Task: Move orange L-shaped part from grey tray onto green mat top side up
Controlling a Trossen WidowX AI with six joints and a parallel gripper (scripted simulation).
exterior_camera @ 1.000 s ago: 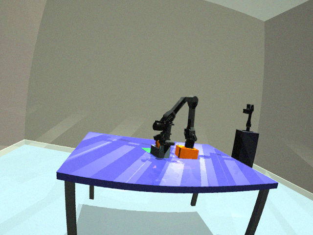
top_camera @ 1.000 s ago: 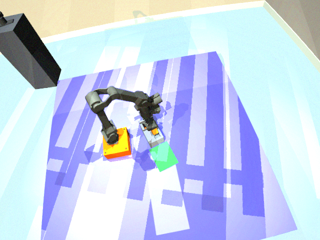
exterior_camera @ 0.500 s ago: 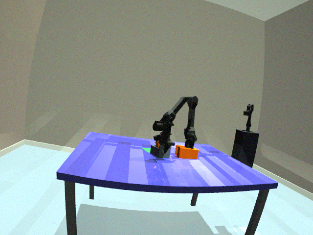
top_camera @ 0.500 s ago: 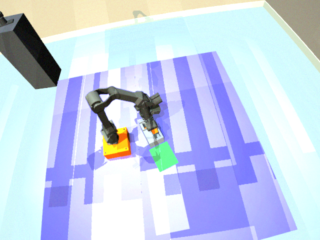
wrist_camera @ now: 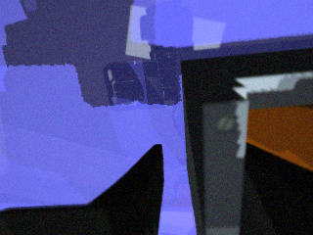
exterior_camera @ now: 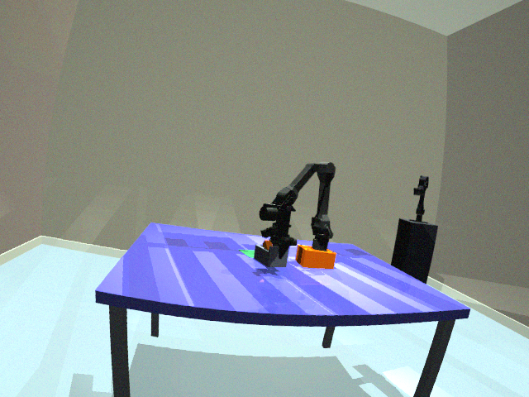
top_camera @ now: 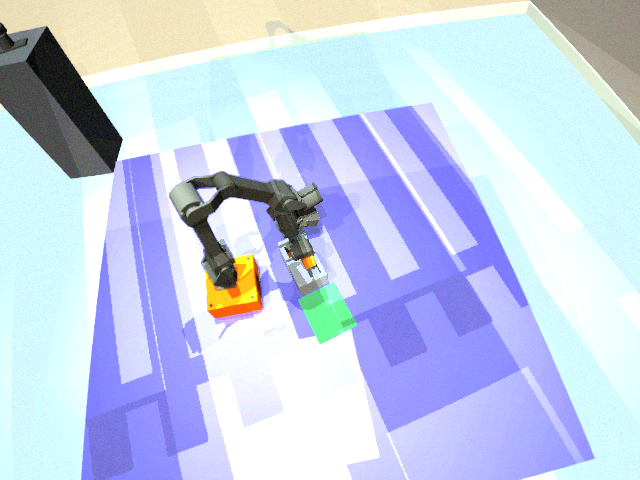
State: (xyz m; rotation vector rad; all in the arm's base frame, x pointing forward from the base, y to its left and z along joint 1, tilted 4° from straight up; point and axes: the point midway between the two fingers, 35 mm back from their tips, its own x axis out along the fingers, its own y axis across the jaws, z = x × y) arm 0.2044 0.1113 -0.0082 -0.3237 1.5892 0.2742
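Observation:
The grey tray (top_camera: 311,283) (exterior_camera: 279,258) (wrist_camera: 220,196) stands between the robot base and the table's far part. The orange part (top_camera: 308,261) (exterior_camera: 267,244) (wrist_camera: 286,129) is tilted in its pocket. Its end toward the mat is tipped up and shows above the tray wall. My gripper (top_camera: 300,252) (wrist_camera: 195,148) is partly open and low at the tray's other end, holding nothing. In the wrist view one finger is outside the tray's end wall and the other is inside, over the part's L-shaped end, whose contact is hidden. The green mat (top_camera: 328,315) (exterior_camera: 246,252) is bare.
The orange base block (top_camera: 235,305) (exterior_camera: 316,259) of the arm stands beside the tray. The mat lies close to the tray's end, on the side of the raised end. A dark pedestal (top_camera: 77,118) (exterior_camera: 413,247) stands off the table.

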